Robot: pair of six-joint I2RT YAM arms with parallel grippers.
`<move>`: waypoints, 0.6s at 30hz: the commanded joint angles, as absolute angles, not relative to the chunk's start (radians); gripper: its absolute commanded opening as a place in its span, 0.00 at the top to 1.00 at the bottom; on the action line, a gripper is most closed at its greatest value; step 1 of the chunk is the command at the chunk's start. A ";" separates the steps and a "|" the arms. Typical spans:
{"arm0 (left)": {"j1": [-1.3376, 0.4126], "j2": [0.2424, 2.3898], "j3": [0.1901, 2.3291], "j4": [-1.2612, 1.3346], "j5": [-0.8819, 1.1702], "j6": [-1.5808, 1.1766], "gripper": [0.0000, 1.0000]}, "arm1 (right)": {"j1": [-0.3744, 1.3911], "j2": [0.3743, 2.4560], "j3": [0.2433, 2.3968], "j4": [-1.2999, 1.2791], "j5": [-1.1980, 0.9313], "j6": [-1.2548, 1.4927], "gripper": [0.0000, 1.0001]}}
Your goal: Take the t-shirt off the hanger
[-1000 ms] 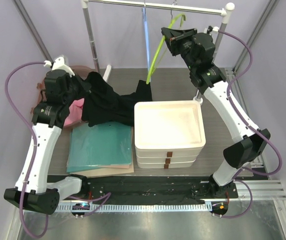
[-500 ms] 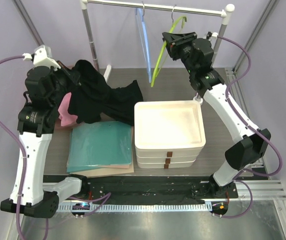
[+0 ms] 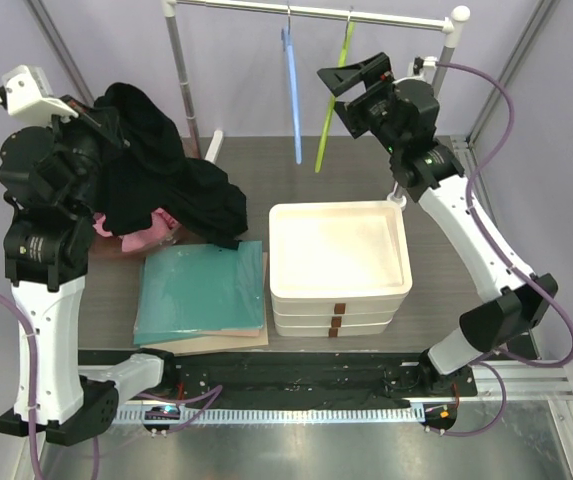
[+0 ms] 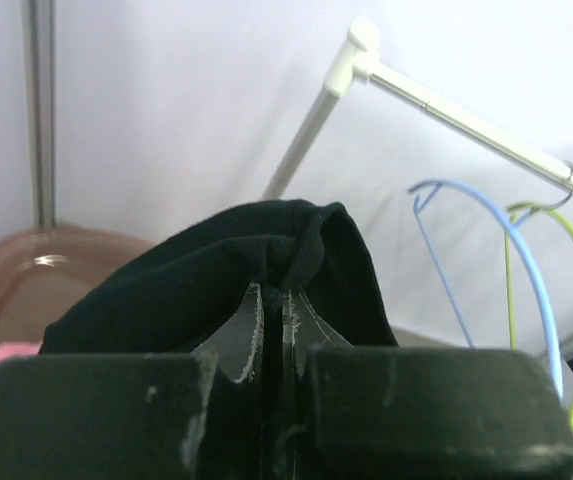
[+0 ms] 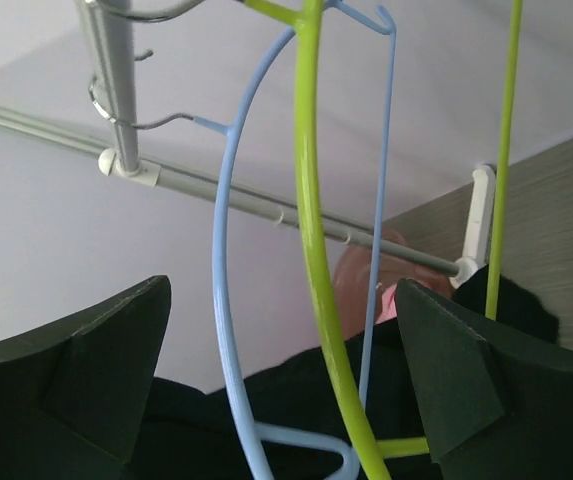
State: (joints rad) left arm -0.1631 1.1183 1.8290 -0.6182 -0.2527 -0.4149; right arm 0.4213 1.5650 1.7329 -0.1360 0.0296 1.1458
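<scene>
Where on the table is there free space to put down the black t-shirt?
The top white tray is empty. Bare table lies behind it, below the blue hanger and green hanger. The left side is crowded: teal folded stack, pink clothes, and the t-shirt hanging from the left gripper.
</scene>
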 commanded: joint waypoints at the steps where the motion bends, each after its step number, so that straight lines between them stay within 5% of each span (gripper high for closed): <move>1: -0.158 1.117 1.894 -0.405 -0.327 -0.342 1.00 | 0.419 1.395 1.766 -0.239 0.051 0.936 0.00; 18: -0.155 1.468 2.295 -0.062 -0.403 -0.055 1.00 | 0.419 1.062 1.422 -0.360 0.032 0.767 0.00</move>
State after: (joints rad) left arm -0.1623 1.4193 2.2051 -0.3019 -0.3527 -0.1909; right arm 0.4213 1.0828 1.4609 -0.3229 0.0505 0.8352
